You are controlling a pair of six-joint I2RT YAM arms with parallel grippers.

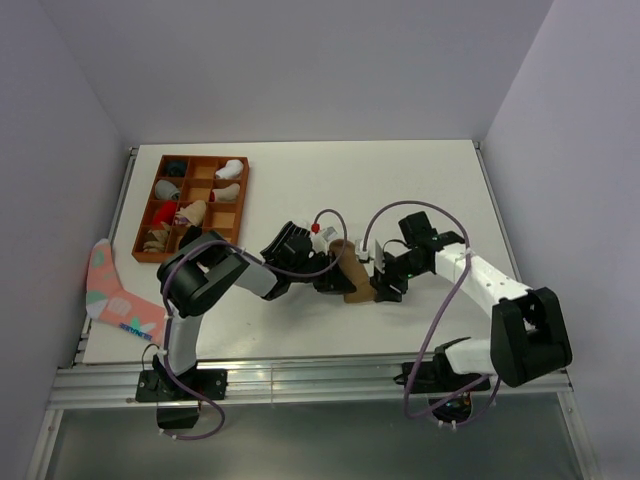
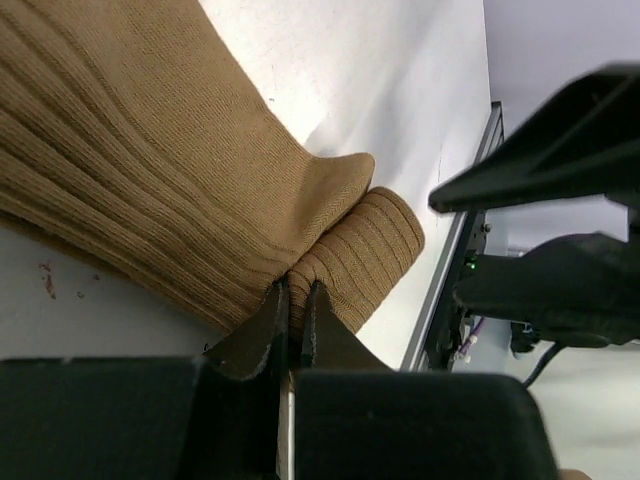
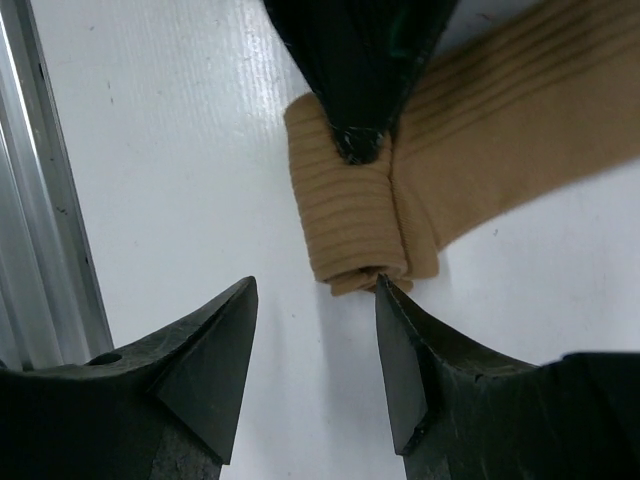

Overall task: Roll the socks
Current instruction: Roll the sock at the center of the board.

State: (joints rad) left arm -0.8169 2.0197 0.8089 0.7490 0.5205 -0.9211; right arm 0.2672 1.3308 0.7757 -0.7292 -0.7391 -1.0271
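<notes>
The tan-brown sock (image 1: 353,277) lies on the white table between my two grippers, with its near end rolled up. In the left wrist view my left gripper (image 2: 295,288) is shut on the fold where the roll (image 2: 365,255) meets the flat part of the sock (image 2: 140,150). In the top view the left gripper (image 1: 333,281) is at the sock's left side. My right gripper (image 3: 315,300) is open and empty, just short of the roll's end (image 3: 345,215), with one fingertip (image 3: 392,300) touching it. It sits right of the sock (image 1: 386,290). The black striped sock is not in view.
An orange-brown compartment tray (image 1: 224,217) holding several sock bundles stands at the back left. A pink sock with teal patches (image 1: 112,290) hangs at the table's left edge. The metal front rail (image 3: 40,200) runs close to the roll.
</notes>
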